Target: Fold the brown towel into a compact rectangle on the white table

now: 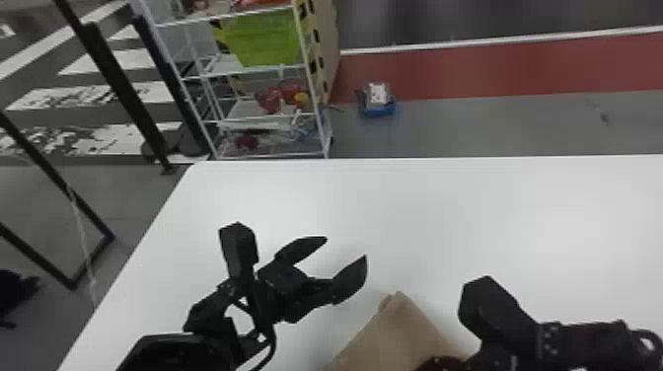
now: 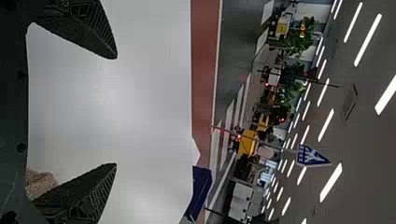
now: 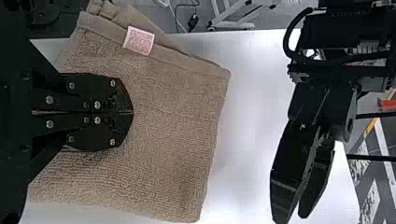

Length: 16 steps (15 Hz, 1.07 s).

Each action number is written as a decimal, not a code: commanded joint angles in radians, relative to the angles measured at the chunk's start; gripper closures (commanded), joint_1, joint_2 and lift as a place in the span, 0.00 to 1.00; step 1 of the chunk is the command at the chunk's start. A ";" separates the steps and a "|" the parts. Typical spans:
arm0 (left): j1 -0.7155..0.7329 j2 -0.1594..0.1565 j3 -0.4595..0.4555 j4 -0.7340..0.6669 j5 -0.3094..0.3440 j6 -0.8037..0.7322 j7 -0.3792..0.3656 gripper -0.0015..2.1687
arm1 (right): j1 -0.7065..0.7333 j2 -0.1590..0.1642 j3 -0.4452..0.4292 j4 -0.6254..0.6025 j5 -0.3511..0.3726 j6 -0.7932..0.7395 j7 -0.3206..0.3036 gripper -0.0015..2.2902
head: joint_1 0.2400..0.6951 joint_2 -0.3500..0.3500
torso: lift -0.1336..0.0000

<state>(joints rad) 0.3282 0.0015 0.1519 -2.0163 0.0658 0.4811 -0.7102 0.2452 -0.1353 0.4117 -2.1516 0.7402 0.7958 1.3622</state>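
a brown, rough-woven cloth towel (image 1: 397, 333) lies by the white, flat worktop's (image 1: 419, 212) near edge. over it the black, two-fingered right pincer (image 1: 444, 364) is closed; whether it pinches cloth, i cannot tell. farther out, the left pincer (image 1: 345, 246) gapes, empty.

The head view's bottom edge cuts off the brown terry towel (image 1: 394, 335) and crops the black two-fingered right claw (image 1: 444, 364). In the right wrist view this claw hides a patch of towel—whether cloth is pinched under it, I can't tell—and the pinkish-white rectangular fabric label (image 3: 139, 41) is too blurred to read. The left wrist view has a towel bit partly hidden behind a finger of the black two-fingered left claw (image 1: 346, 247). The smooth white tabletop (image 1: 419, 207) runs past the head view's right edge; the red and yellow items (image 1: 281, 96) on the white wire shelf (image 1: 315, 118) are blurred.
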 commanded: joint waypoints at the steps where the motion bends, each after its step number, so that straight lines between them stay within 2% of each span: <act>1: 0.000 -0.004 -0.002 0.001 -0.003 0.000 0.000 0.03 | 0.006 -0.001 0.006 -0.001 -0.010 -0.005 0.005 0.87 | 1.00 0.85 | 0.08; 2: 0.000 -0.004 -0.002 0.001 -0.004 0.003 0.000 0.03 | 0.008 -0.007 -0.002 -0.027 -0.015 0.004 0.005 0.87 | 1.00 0.85 | 0.08; 4: 0.002 -0.004 -0.002 0.001 -0.004 0.003 -0.002 0.03 | 0.031 -0.043 0.001 -0.085 -0.016 0.044 0.005 0.87 | 1.00 0.86 | 0.08; 8: 0.002 -0.004 -0.008 0.002 -0.004 0.003 0.000 0.03 | 0.077 -0.073 -0.027 -0.142 -0.016 0.050 0.005 0.87 | 1.00 0.83 | 0.08; 11: 0.002 -0.004 -0.012 0.005 -0.004 0.003 0.000 0.03 | 0.089 -0.076 -0.074 -0.143 -0.024 0.044 0.005 0.87 | 1.00 0.79 | 0.08; 16: 0.002 -0.004 -0.021 0.010 -0.006 0.003 0.000 0.03 | 0.046 -0.072 -0.122 -0.073 -0.016 0.029 0.005 0.87 | 1.00 0.71 | 0.08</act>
<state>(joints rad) 0.3298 0.0015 0.1308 -2.0084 0.0598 0.4841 -0.7102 0.3071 -0.2097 0.3066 -2.2438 0.7248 0.8274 1.3622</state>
